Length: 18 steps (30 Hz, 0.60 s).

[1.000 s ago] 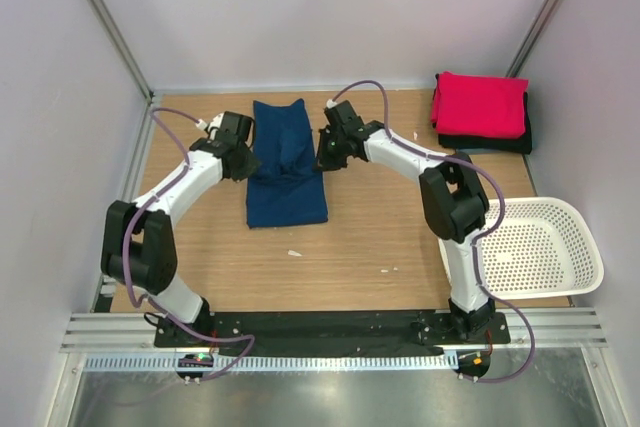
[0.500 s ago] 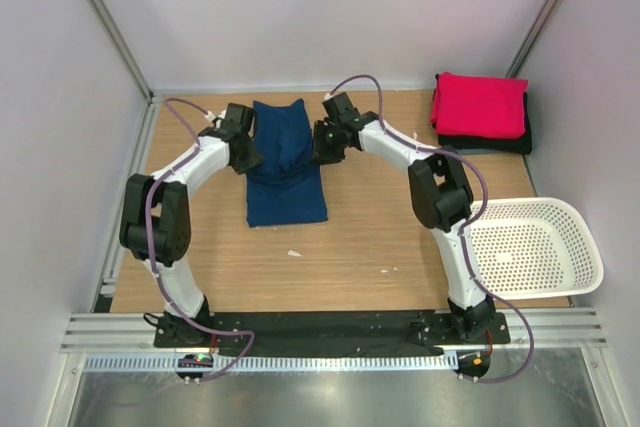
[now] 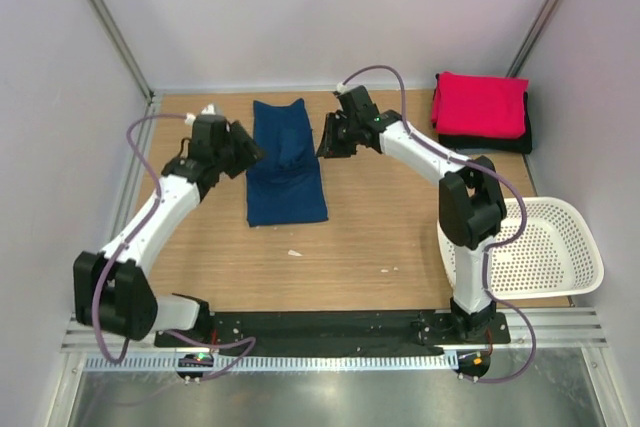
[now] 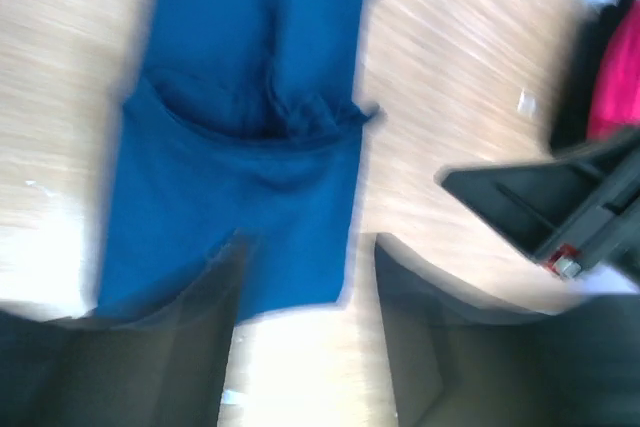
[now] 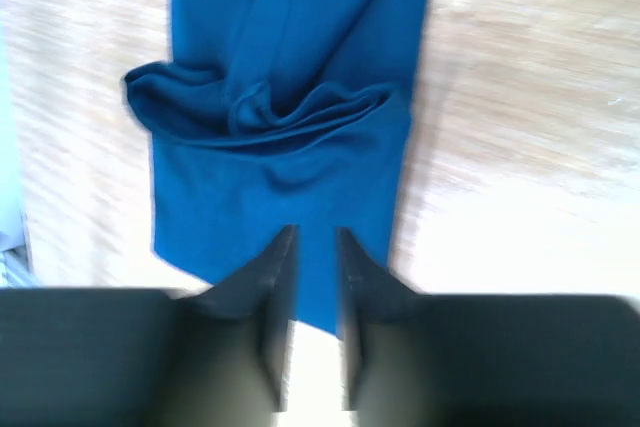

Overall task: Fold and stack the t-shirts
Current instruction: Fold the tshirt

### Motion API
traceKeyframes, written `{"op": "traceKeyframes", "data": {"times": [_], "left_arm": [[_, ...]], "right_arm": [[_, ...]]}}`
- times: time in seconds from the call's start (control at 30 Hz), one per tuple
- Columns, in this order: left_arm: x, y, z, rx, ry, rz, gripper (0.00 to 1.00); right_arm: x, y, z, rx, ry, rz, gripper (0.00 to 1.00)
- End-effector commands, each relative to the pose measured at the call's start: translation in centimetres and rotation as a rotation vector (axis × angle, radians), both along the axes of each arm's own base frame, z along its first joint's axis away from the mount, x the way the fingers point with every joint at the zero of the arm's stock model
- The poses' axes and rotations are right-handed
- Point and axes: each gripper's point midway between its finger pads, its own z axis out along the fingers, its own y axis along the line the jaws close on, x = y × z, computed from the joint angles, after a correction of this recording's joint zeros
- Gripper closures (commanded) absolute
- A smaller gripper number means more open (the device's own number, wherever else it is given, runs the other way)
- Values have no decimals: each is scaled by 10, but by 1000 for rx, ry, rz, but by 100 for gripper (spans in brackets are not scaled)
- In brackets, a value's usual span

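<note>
The wooden tabletop [image 3: 380, 237] carries everything. The left arm [image 3: 150, 222] and the right arm [image 3: 430, 157] both reach to its far half, one on each side of the blue cloth.

A white basket [image 3: 575, 222] with many small holes sits at the near right edge, partly over the border of the tabletop.

The navy t-shirt [image 3: 286, 172] lies flat as a long narrow strip in the far left-middle part, between the two claws. Across its middle there is a bunched, wrinkled fold.

In the far right corner the pink-red t-shirt [image 3: 480, 105] is folded and lies on top of the black t-shirt [image 3: 500, 141] – only a dark edge of the black one shows below it.

The left claw [image 3: 248, 150] is just beside the left edge of the navy t-shirt. Its fingers stand partly open and hold nothing.

The right claw [image 3: 325, 142] is just beside the right edge. Its fingers have only a narrow gap between them – no cloth is pinched there.

A small white scrap [image 3: 293, 253] lies on the wood near the shirt's closer end.
</note>
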Motion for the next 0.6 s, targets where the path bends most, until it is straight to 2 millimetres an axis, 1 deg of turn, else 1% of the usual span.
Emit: {"op": "traceKeyframes", "data": {"times": [0.0, 0.03, 0.07, 0.1, 0.13, 0.17, 0.23, 0.27, 0.3, 0.33, 0.37, 0.4, 0.47, 0.5, 0.53, 0.57], "left_arm": [[-12, -36, -21, -183, 0, -52, 67], [-13, -36, -35, -203, 19, -35, 75], [-13, -37, -40, -207, 29, -35, 82], [-12, -37, -47, -208, 39, -30, 92], [-10, -38, -57, -199, 58, -29, 94], [-7, -38, -61, -193, 59, -31, 95], [3, -38, -65, -183, 42, -24, 97], [11, -39, -73, -161, 48, -28, 98], [17, -37, -77, -146, 42, -17, 98], [24, -36, -80, -133, 43, -13, 99], [30, -32, -93, -92, 56, -8, 99], [40, -32, -92, -79, 45, -4, 99], [51, -27, -99, -62, 49, 5, 100], [59, -28, -104, -56, 56, 1, 100], [62, -27, -107, -55, 62, 2, 100], [65, -27, -109, -53, 65, 4, 100]], "right_arm": [[-5, 17, 21, 90, -96, 27, 77], [-5, 19, 17, 96, -93, 29, 82], [-6, 22, 9, 99, -85, 32, 85], [-3, 25, 7, 115, -93, 38, 86], [-2, 29, 4, 121, -92, 43, 87], [-1, 31, -8, 115, -76, 43, 87], [7, 39, -10, 134, -89, 49, 87], [8, 43, -22, 129, -73, 51, 87], [13, 46, -19, 138, -82, 51, 87], [17, 47, -21, 135, -85, 42, 87], [21, 48, -23, 133, -91, 34, 87], [26, 49, -27, 129, -97, 27, 87], [34, 48, -31, 113, -118, 11, 87], [37, 49, -31, 111, -126, 6, 87], [40, 49, -39, 99, -128, 3, 87], [44, 47, -42, 85, -135, -13, 87]]}}
